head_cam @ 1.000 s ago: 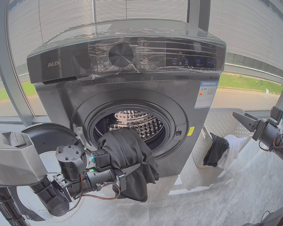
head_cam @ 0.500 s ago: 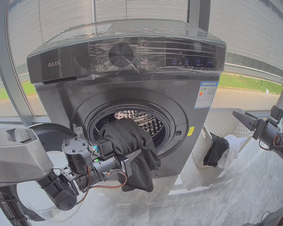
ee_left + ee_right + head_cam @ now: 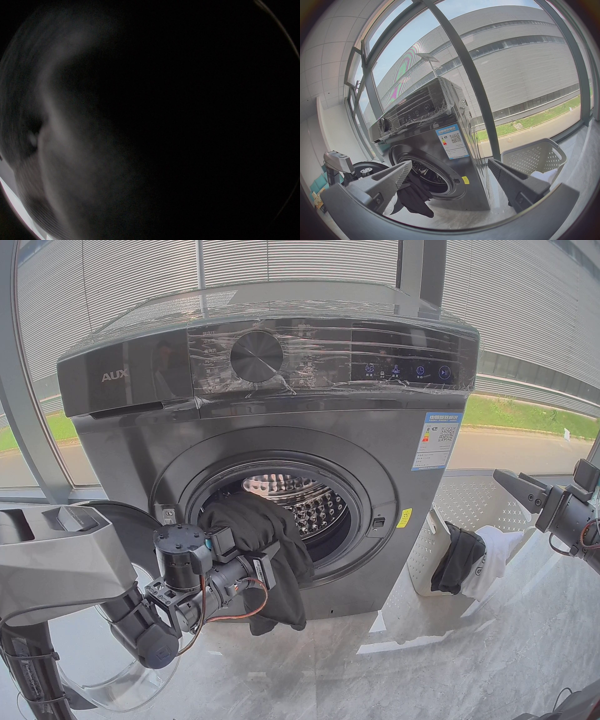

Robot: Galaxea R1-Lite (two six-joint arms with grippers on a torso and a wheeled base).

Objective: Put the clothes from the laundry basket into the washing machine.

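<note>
black garment [image 3: 262, 529] half inside washing machine [image 3: 375, 446] door opening, rest hanging outside, pinched by left gripper [image 3: 274, 552]. right gripper [image 3: 448, 164] spread wide, empty, near laundry basket [image 3: 470, 497].

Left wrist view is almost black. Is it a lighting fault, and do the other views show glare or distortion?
Left wrist view: likely no fault, the black garment lies close over the lens; head view: daylight glares on the wrapped control panel; right wrist view: the window frame bows, a wide-lens distortion.
</note>
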